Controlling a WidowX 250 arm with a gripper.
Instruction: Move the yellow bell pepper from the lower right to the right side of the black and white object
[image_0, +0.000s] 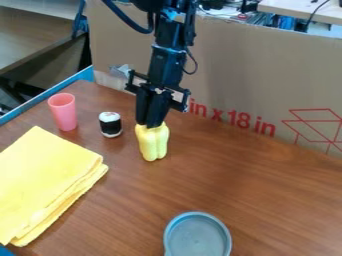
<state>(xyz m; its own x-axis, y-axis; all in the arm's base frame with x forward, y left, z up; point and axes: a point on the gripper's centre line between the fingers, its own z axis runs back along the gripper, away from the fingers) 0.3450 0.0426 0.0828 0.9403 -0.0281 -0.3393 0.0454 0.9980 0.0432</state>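
The black gripper (152, 124) hangs down over the back part of the brown table, left of the middle. Its fingers are shut on the top end of a yellow, lobed, pepper-like object (153, 144), which is upright below them. Whether the object's lower end touches the table, I cannot tell. Just to the left is a small roll-shaped piece (110, 124), white at the ends with a black band. Farther left, a pink cup (63, 111) stands upright.
A folded yellow cloth (47, 182) lies on the table (267, 185) at the left. At the front edge of the view is a round grey dish or lid (198, 237). A cardboard panel (247, 75) with red print stands along the back, and a blue edge (40, 102) runs at the left.
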